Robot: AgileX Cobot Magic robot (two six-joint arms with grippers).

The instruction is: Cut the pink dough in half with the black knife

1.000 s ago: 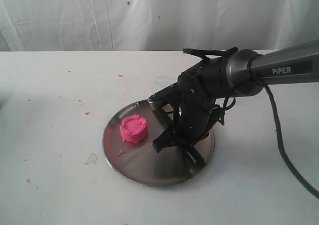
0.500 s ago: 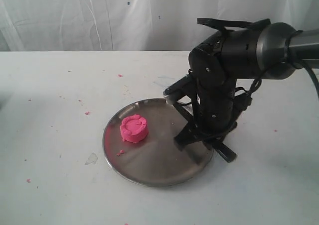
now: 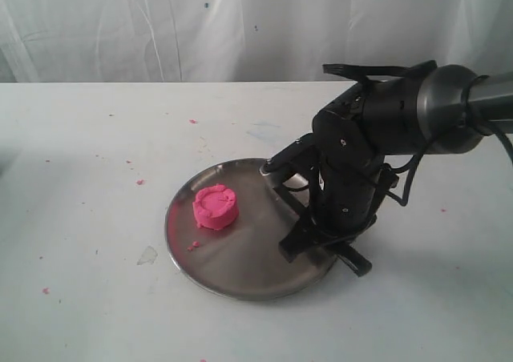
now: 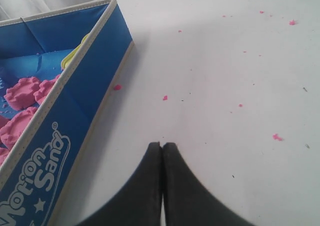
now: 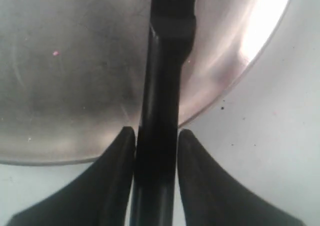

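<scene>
So the pink dough (image 3: 215, 207) is one whole round puck, uncut, on the left part of the steel plate (image 3: 240, 275), a bit left of centre in the exterior view. It sits in exactly the same spot as a second ago, with the same few pink crumbs (image 3: 194, 244) just below it on the plate.

What changes is the right arm. A second ago we see it low over the right-middle of the plate. Now the right gripper (image 3: 323, 254) is over the plate's lower-right rim, with one black tip poking past the edge above the table (image 3: 80, 218).

In the right wrist view, the black knife (image 5: 162, 86) runs straight across the plate's rim and its handle sits between the two fingers (image 5: 117, 176). They hug it on both sides, but we honestly can't tell if they're squeezing it or have let go.

The left gripper (image 4: 161, 158) is clenched with its tips pressed together and nothing between them. It's over bare table beside a blue sand box (image 4: 75, 111) with pink moulded pieces inside.
</scene>
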